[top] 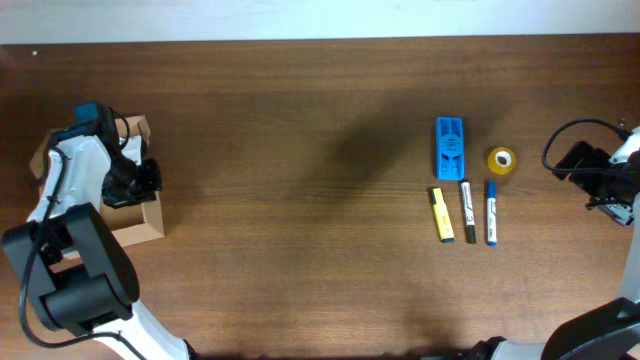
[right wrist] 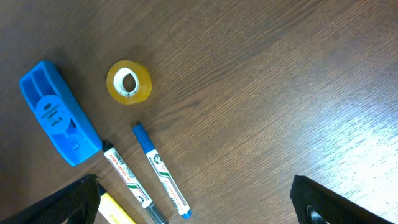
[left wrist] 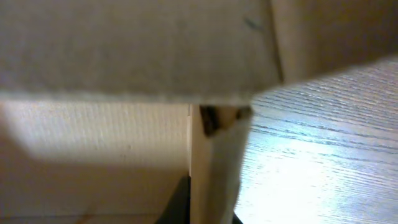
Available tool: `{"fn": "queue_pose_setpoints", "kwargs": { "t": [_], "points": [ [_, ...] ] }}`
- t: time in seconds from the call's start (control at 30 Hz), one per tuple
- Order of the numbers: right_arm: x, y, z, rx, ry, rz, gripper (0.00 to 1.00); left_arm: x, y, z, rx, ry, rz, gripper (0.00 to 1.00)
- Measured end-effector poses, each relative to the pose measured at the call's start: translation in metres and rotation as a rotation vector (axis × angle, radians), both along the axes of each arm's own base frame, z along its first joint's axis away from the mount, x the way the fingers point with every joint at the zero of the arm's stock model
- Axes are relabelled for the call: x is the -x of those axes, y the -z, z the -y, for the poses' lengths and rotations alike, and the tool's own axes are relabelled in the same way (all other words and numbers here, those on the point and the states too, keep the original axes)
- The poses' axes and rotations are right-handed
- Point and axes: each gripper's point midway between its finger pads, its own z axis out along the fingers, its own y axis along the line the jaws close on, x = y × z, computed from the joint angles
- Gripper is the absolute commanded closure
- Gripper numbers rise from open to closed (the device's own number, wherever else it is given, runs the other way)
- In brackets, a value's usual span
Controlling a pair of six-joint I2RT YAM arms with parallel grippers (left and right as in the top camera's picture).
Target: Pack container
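Note:
The container (top: 140, 222), a tan cardboard box with its flap up, stands at the far left of the table. My left gripper (top: 135, 180) reaches over its right wall. In the left wrist view the box wall (left wrist: 214, 162) runs up between my dark fingertips (left wrist: 208, 216), which are closed on it. My right gripper (top: 608, 190) hangs open and empty at the far right, its two fingers wide apart (right wrist: 196, 199) over bare wood. The box's inside is mostly hidden by my left arm.
Right of centre lie a small blue plastic case (top: 449, 146) (right wrist: 59, 112), a yellow tape roll (top: 501, 160) (right wrist: 129, 81), a yellow highlighter (top: 442, 214), a black marker (top: 467, 211) (right wrist: 127, 183) and a blue marker (top: 491, 212) (right wrist: 160, 171).

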Motion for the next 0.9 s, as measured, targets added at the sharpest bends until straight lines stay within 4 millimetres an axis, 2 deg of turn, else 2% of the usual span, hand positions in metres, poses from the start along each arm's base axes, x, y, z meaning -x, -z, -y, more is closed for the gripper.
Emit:
{"fn": "queue_pose_setpoints", "kwargs": {
  "t": [0.13,0.23,0.33,0.47,0.57,0.6,0.63,0.77,0.9],
  "points": [
    [0.000,0.000,0.000,-0.001,0.001,-0.001,0.01,0.005,-0.002,0.014,0.018,-0.014,-0.036,0.98],
    [0.000,0.000,0.000,-0.001,0.000,-0.001,0.01,0.005,-0.013,0.035,0.036,-0.009,-0.070,0.98],
    [0.001,0.001,-0.001,-0.005,0.001,-0.006,0.01,-0.002,-0.033,0.064,0.052,0.027,-0.076,0.98],
    [0.003,0.001,-0.002,-0.011,0.000,-0.012,0.01,-0.026,-0.074,0.114,0.024,0.131,-0.019,0.98],
    [0.002,0.001,-0.003,-0.016,-0.002,-0.009,0.01,-0.050,-0.114,0.168,0.002,0.219,0.105,0.98],
    [0.002,0.001,-0.003,-0.017,-0.002,-0.008,0.01,-0.054,-0.124,0.181,0.002,0.235,0.137,0.99],
    [0.002,0.001,-0.004,-0.021,-0.004,-0.006,0.01,-0.057,-0.137,0.202,0.005,0.257,0.177,0.99],
    [0.000,0.001,-0.007,-0.038,-0.013,0.006,0.01,-0.054,-0.168,0.267,0.033,0.308,0.273,0.98],
    [0.000,0.001,-0.010,-0.051,-0.017,0.009,0.01,-0.033,-0.173,0.316,0.029,0.317,0.288,0.98]
  ]
}}
